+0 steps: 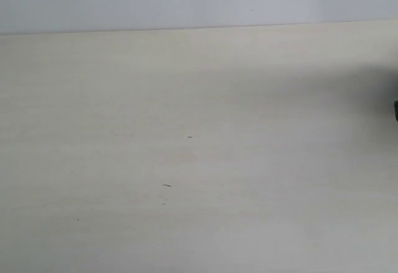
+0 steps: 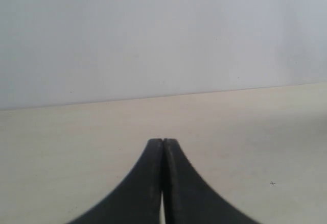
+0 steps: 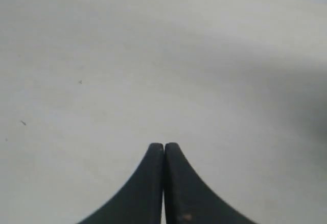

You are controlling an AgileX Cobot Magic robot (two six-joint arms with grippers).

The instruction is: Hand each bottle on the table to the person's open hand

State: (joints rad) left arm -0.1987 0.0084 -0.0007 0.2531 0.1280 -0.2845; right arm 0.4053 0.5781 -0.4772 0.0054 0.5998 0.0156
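Where the left arm looks out, the left end effector [image 2: 163, 142] has both black fingers [image 2: 148, 188] pressed flat together, tips touching, nothing between them. It hangs over the desk [image 2: 66, 142], pointing at the far edge, where the pale cream top meets a plain grey-white wall [image 2: 153, 40]. Exterior view is mostly pale wood-grain desk surface, with the wall as a band along the top. Two short dark specks [image 1: 166, 185] sit near the middle, one above the other and apart, with fainter dots to their left. Shading deepens toward the right side. At the right edge of that view a small dark sliver [image 1: 395, 109] pokes in, too little of it showing to say what it is. Right end effector [image 3: 164, 145]: fingers closed tight on each other, no gap, gripping nothing, tips over the desk, grey shadow on the surface beyond. One finger carries a small tan mark [image 3: 186, 217] near its base. Bottles and the person's open hand: can't place them from these three views.
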